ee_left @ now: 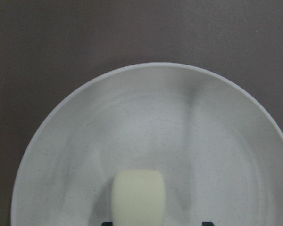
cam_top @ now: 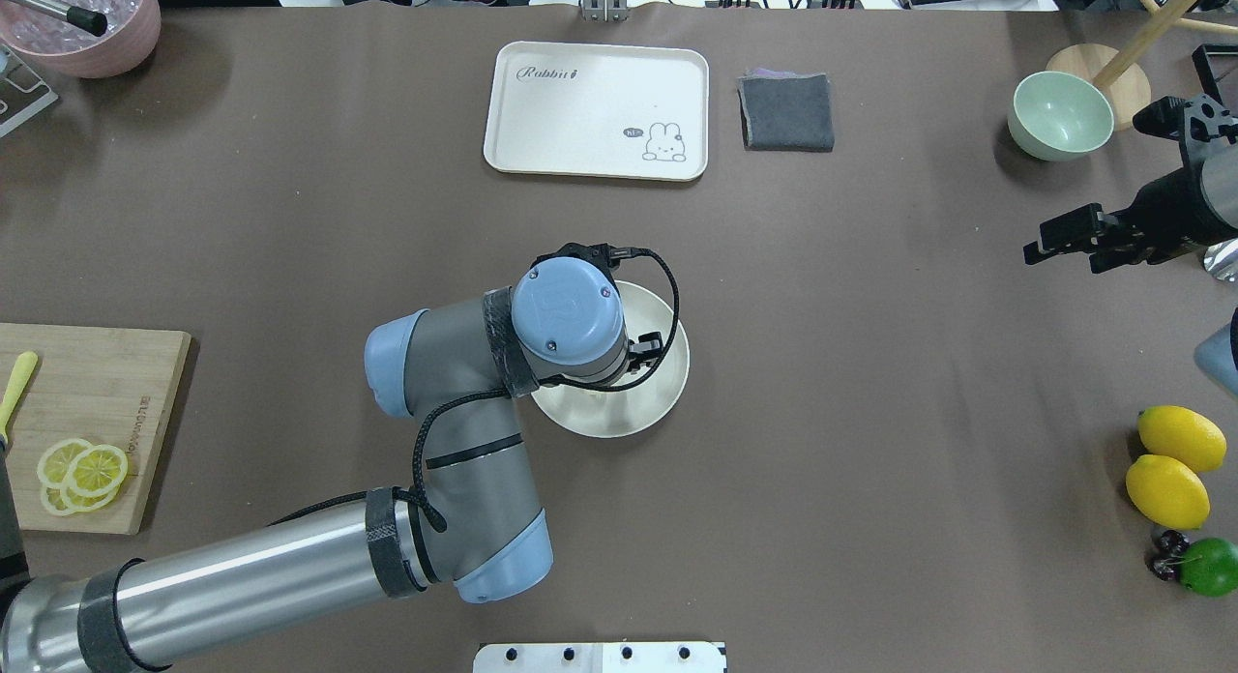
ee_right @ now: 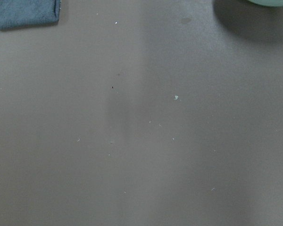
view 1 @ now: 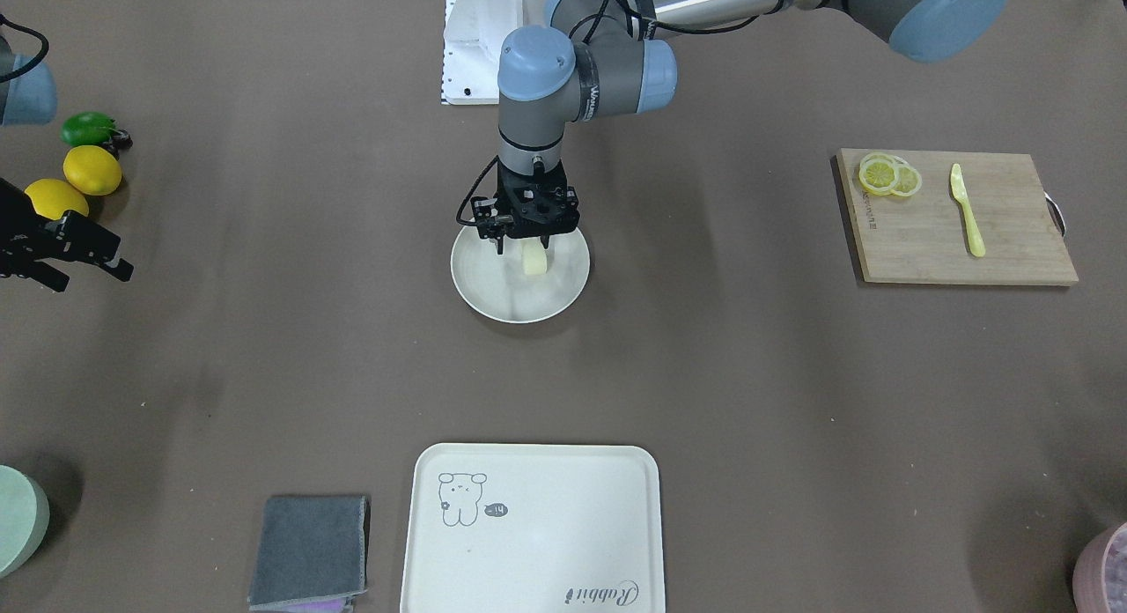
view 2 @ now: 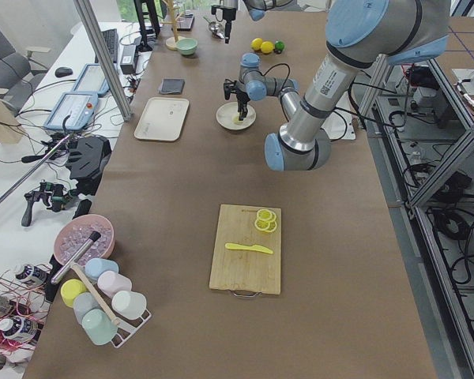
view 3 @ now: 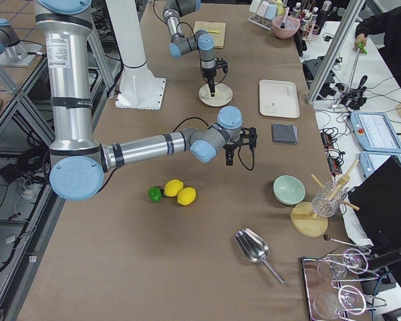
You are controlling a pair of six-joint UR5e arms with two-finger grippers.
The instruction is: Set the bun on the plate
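The left hand [view 1: 525, 243] hangs straight down over the plate [view 1: 493, 287], just above centre in the front view. Its fingers are released. In the left wrist view the two dark fingertips [ee_left: 207, 223] show at the bottom edge, spread wider than the bun [ee_left: 137, 195]. The bun sits nearer the tip on that view's left, with a clear gap to the other tip.

The bun lies inside the plate, on its floor, toward the side under the hand. It appears to rest on the plate, not in a grip.

The right hand [view 1: 92, 279] is at the left edge of the front view, well away from the plate. Its fingers are spread, with nothing between them. The right wrist view shows only bare desk [ee_right: 141, 141], a corner of the cloth and an edge of the bowl.

Elsewhere in the front view:
- Bottom centre – a cream tray [view 1: 528, 542] with a grey cloth [view 1: 308, 551] beside it.
- Right – a wooden board [view 1: 968, 243] carrying lemon slices [view 1: 889, 174] and a yellow knife [view 1: 967, 210].
- Left edge, above the right hand – two lemons [view 1: 92, 170] and a lime [view 1: 88, 129].

A green bowl [cam_top: 1059, 117] stands at the upper right of the overhead view.
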